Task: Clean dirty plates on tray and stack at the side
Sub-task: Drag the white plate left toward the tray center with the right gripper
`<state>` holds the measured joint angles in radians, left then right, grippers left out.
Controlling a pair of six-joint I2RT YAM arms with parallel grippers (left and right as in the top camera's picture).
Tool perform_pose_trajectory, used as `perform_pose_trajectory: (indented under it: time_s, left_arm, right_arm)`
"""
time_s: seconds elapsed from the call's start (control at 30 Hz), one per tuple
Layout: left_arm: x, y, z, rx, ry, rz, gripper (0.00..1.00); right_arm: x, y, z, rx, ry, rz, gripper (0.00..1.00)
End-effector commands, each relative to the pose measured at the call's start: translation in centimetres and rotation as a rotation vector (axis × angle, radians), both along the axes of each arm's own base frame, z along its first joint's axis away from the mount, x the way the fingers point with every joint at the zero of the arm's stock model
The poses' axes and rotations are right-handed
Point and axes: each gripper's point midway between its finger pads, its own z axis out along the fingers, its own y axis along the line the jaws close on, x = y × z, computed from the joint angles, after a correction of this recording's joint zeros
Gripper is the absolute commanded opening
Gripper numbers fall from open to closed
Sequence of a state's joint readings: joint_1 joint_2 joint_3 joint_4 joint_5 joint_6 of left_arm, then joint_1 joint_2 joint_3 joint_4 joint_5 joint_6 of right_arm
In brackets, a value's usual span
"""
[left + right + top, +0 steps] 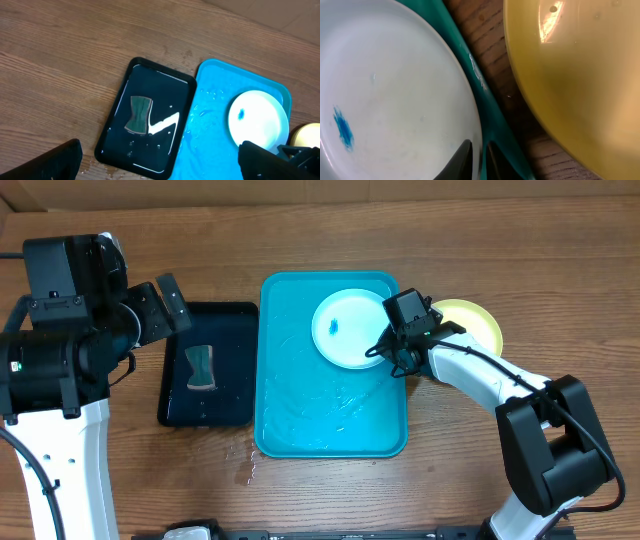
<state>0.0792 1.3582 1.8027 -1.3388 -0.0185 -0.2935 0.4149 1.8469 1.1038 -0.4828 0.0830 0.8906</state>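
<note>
Right claw: our right claw [479, 162] sits farther from the lens than the left one, and its dark fingertips [462, 159] stand narrow, one on each side of the rim of the pale plate [395, 90].
Grip: we cannot tell whether the pads already press the rim or only flank it.
Pale plate: we find it at the right claw's tips, in the far right corner of the turquoise tray [300, 430].
Smudge: we see a small blue smudge [342, 130] on the plate's smooth, glossy centre.
Tray: it is rectangular plastic with rounded corners and a raised rim, and its floor looks wet.
Yellow-green plate [580, 75]: we see it round and shiny on the wooden table [100, 480], just beside the tray's right edge and the right claw.
Left claw [165, 305]: we see it spread wide and holding nothing, above a black tray [210, 308].
Black tray: it holds a grey-green sponge [201, 367] and lies just left of the turquoise tray.
</note>
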Motion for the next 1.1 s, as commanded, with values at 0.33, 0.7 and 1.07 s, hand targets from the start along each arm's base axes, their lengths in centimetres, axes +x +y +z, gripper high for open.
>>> perform_pose_trajectory:
  time_s: [0.33,0.7,1.07]
  left_arm:
    - [0.3,-0.2,0.2,-0.012,-0.008,0.001,1.00]
    - [0.3,-0.2,0.2,-0.012,-0.008,0.001,1.00]
    - [0.3,-0.2,0.2,-0.012,-0.008,0.001,1.00]
  right_arm:
    - [-1.4,0.2,-0.9,0.004,0.063,0.027,0.04]
    - [-2.8,2.5,-0.8,0.090,0.110,0.208,0.04]
    - [-5.8,3.0,-1.2,0.146,0.240,0.232,0.04]
